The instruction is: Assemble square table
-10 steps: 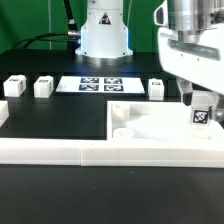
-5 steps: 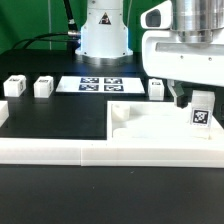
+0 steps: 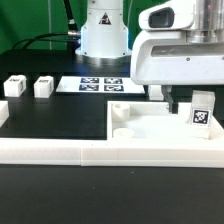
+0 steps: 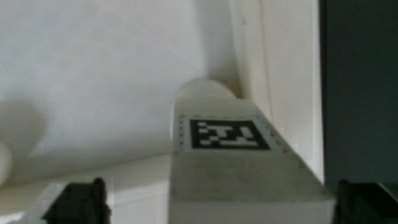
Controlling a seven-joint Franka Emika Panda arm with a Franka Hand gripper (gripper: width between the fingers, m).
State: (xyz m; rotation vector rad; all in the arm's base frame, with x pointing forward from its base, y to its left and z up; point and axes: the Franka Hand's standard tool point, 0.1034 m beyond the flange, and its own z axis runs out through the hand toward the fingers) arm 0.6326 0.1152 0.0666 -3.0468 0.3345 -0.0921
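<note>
The white square tabletop (image 3: 150, 128) lies on the exterior view's right, with a round corner hole (image 3: 122, 132) near its left side. One tagged white leg (image 3: 203, 110) stands upright in the tabletop's near right corner. My gripper (image 3: 186, 100) is low over that corner; one dark finger (image 3: 172, 100) shows left of the leg. In the wrist view the leg (image 4: 240, 150) stands between my fingertips (image 4: 80, 200) with a gap on each side, so the gripper (image 4: 222, 208) is open. Two more legs (image 3: 14, 86) (image 3: 43, 87) stand on the table at the far left.
The marker board (image 3: 98, 84) lies at the back centre, in front of the robot base (image 3: 105, 35). A long white border rail (image 3: 60, 150) runs along the front, against the tabletop. A white block (image 3: 2, 112) sits at the left edge.
My gripper body has shifted toward the exterior view's left and now partly hides the leg that stood behind the tabletop. The leg in the corner has stayed upright in place.
</note>
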